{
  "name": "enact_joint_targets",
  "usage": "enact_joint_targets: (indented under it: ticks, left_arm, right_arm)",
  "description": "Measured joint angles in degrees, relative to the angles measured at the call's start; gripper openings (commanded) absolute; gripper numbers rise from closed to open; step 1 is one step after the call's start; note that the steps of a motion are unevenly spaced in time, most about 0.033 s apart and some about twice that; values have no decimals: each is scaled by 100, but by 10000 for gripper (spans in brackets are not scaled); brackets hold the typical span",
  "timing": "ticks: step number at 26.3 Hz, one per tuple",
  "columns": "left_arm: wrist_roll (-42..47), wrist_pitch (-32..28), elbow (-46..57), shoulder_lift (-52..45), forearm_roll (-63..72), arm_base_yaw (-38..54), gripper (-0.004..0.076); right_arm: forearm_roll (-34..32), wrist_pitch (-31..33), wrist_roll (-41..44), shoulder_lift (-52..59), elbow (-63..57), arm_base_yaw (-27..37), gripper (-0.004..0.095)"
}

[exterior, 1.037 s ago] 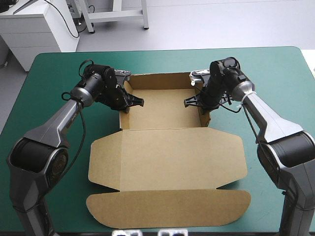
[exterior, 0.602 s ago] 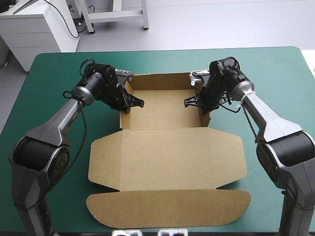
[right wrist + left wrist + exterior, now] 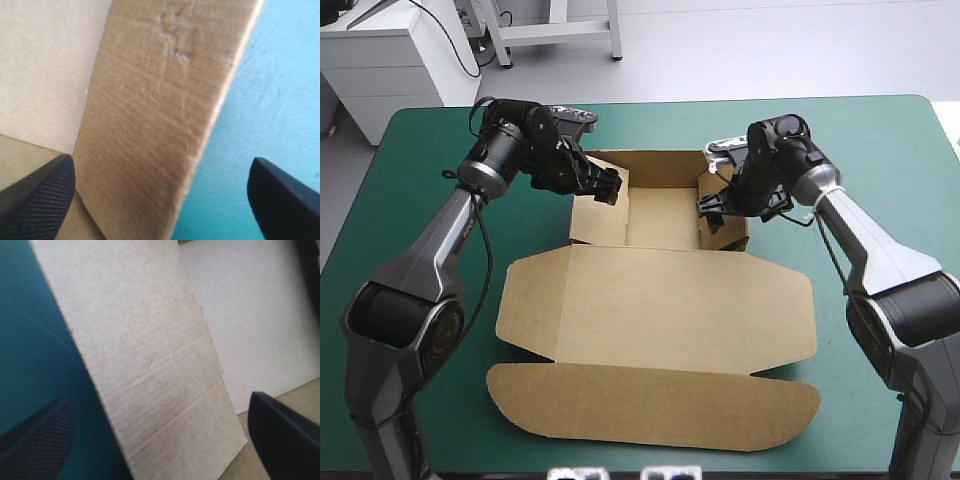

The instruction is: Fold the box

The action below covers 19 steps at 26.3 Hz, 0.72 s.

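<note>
1. Board, brown and cut to shape: the box (image 3: pixel 660 310) lies at the middle of the table (image 3: pixel 880 130). Its tray part is toward the far edge and its wide lid (image 3: pixel 660 295) lies flat toward the near edge.
2. Nearest that near edge lies the rounded tuck flap (image 3: pixel 650 405), also flat on the teal-green cover.
3. The tray's far wall (image 3: pixel 660 165) stands up. The left side wall (image 3: pixel 597 218) and the right side wall (image 3: pixel 723 215) lean inward over the tray floor.
4. The left gripper (image 3: pixel 608 186) sits at the top of the left side wall. In its wrist view the black fingers (image 3: pixel 35 440) are spread wide and grip nothing. The wall rises between them, with one finger on the cover side and the other on the tray side.
5. The right gripper (image 3: pixel 710 205) sits at the right side wall in the same way. Its fingers (image 3: pixel 285 200) are far apart and straddle the board, with the cover beyond one and the tray's inside beyond the other.
</note>
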<state>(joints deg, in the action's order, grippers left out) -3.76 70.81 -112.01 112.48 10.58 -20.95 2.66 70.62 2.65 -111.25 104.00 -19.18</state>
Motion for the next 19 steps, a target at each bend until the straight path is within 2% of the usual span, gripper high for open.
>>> enact_joint_targets:
  ticks: [3, 5, 8, 11, 16, 19]
  left_arm:
    - [6, 20, -20, -257, -73, 0, 664]
    - [-4, 20, -20, -461, -86, 0, 619]
    - [-186, 20, -16, -1074, -99, 0, 490]
    - [-332, 22, 38, -1594, -222, 0, 328]
    - [-557, 22, 331, -2532, -584, 0, -12]
    - [-735, 22, 730, -3141, -784, 0, -8]
  right_arm:
    - [-187, 8, -1, 581, 103, 0, 863]
    - [-226, 18, -6, 840, 117, 0, 863]
    - [-266, 57, -12, 1327, 122, 0, 863]
    - [-266, 57, -18, 1540, 127, 0, 863]
    - [-266, 57, -18, 1618, 127, 0, 863]
    - [-266, 57, -18, 1618, 121, 0, 863]
